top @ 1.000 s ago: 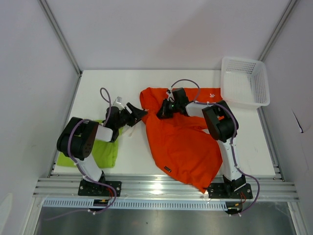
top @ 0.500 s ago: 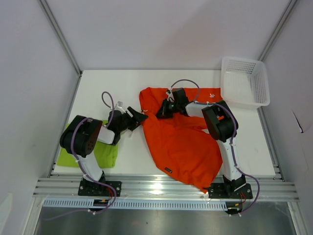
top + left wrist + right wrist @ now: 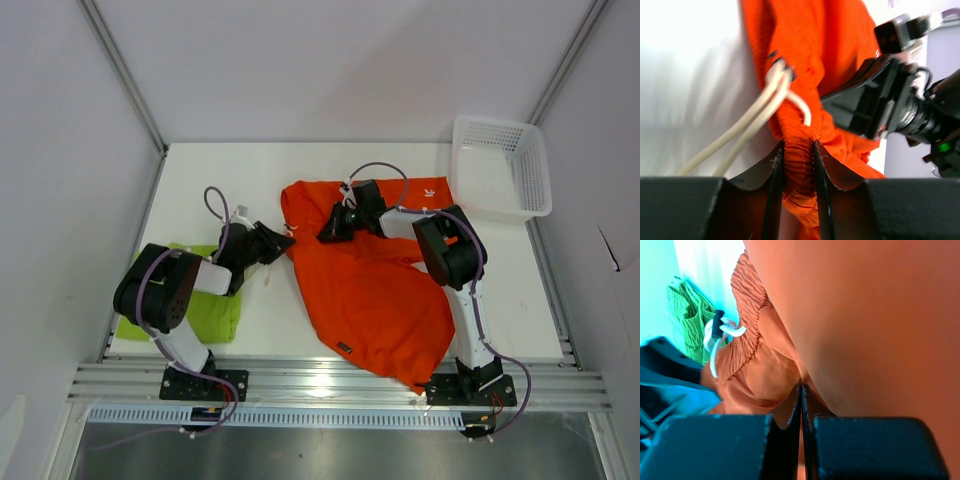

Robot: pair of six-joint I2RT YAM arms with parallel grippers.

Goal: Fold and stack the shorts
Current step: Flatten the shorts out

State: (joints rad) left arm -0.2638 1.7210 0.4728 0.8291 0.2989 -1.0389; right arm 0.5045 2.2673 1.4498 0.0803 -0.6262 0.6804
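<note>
The bright orange-red shorts [image 3: 370, 290] lie spread across the middle of the table. My left gripper [image 3: 280, 238] is at their left edge, its jaws shut on the gathered elastic waistband [image 3: 799, 165], just below the white drawstrings [image 3: 755, 115]. My right gripper [image 3: 328, 228] sits on the upper part of the same shorts, shut on a thin fold of orange fabric [image 3: 790, 365]. The lime green shorts [image 3: 215, 315] lie folded at the near left, partly under the left arm. They also show in the right wrist view as a green bundle [image 3: 687, 310].
A white mesh basket [image 3: 500, 165] stands at the far right corner. The table's metal rail [image 3: 330, 385] runs along the near edge, and the orange shorts' lower corner hangs over it. Grey walls close in both sides.
My left gripper has closed its jaws onto the orange waistband, which was free a moment ago. The right gripper and the green shorts have not moved.
</note>
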